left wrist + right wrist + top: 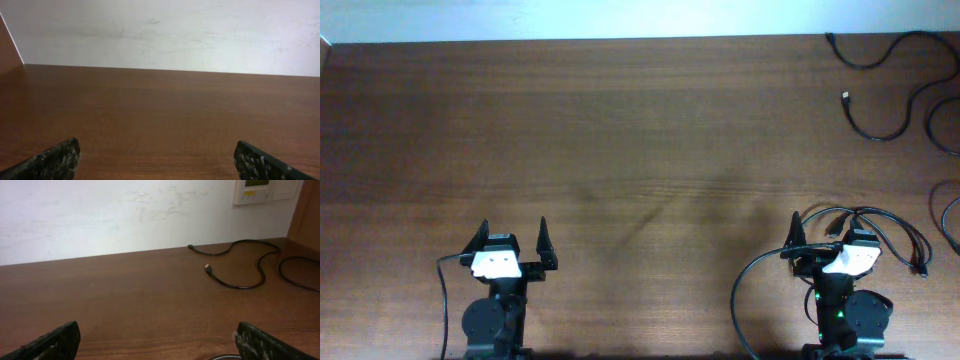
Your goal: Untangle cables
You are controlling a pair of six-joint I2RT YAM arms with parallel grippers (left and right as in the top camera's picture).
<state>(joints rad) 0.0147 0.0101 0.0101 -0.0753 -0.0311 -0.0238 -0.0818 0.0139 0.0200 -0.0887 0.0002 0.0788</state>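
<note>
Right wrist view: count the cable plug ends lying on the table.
2. The far plug end lies by the wall; the near plug end sits closer, slightly right of it. More may lie outside this view.

Left gripper (512, 226), right gripper (825, 236): black pointed speckled jaws, white housings; right base (860, 318) shows green LEDs.

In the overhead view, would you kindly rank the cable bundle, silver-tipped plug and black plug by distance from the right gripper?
1. Cable bundle, beside the right gripper.
2. Silver-tipped plug, mid-depth, right side.
3. Black plug, far back, right side.
</note>
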